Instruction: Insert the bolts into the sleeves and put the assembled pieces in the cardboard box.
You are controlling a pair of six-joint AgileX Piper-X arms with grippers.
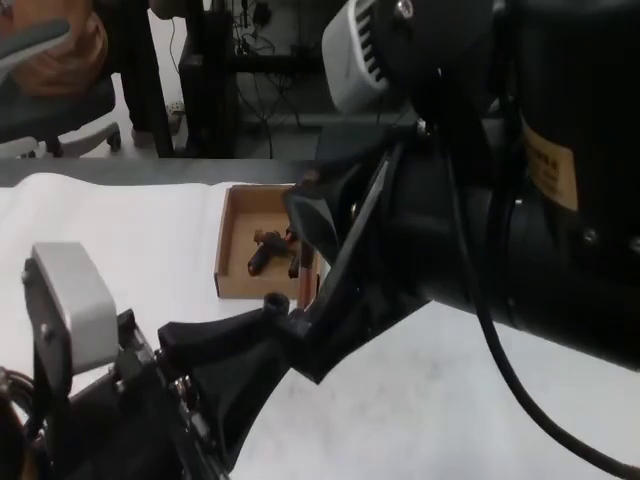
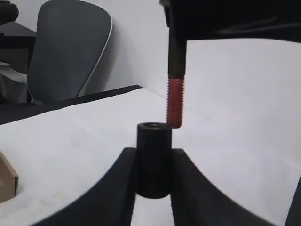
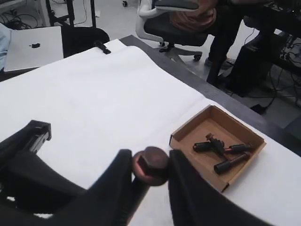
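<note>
In the high view an arm's [image 1: 520,200] dark body covers the right side of the cardboard box [image 1: 240,205], and we cannot count the small pieces [image 1: 270,250] inside. In the left wrist view the bolt's [image 2: 174,103] upper shank is lost in darkness, and the left gripper's [image 2: 154,153] 2 fingers [image 2: 117,188] hide the sleeve's [image 2: 154,136] flanks. In the right wrist view its head hides the shank.

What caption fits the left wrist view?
Left jaws grip a black sleeve upright; a red-threaded bolt hangs with its tip at the sleeve's rim, not yet inserted.
</note>
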